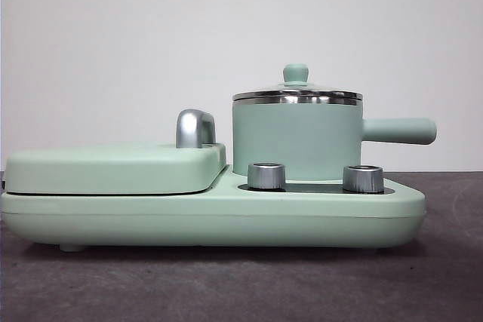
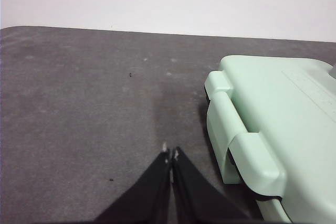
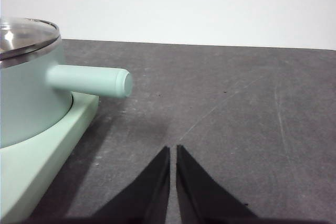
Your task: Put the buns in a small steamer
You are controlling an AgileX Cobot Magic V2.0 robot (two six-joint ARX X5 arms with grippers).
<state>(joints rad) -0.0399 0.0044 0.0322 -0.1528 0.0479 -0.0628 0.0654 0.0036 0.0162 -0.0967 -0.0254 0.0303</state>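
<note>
The small steamer (image 1: 296, 137) stands lidded on the mint-green cooker base (image 1: 211, 216), its straight handle (image 1: 398, 130) pointing sideways; no buns show in any view. Beside it lies the closed griddle (image 1: 113, 167) with its chrome handle (image 1: 195, 127). The right pincer (image 3: 172, 148) hangs over bare bench (image 3: 236, 108) near the steamer's handle, jaws nearly together, empty. The left pincer (image 2: 170, 152) hangs just beside the griddle's hinged end, jaws pressed together, empty.

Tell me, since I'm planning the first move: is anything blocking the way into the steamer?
Yes. The glass lid sits closed on the steamer, covering its opening. No buns are in view. Both grippers, left and right, are shut and empty above the table.
</note>
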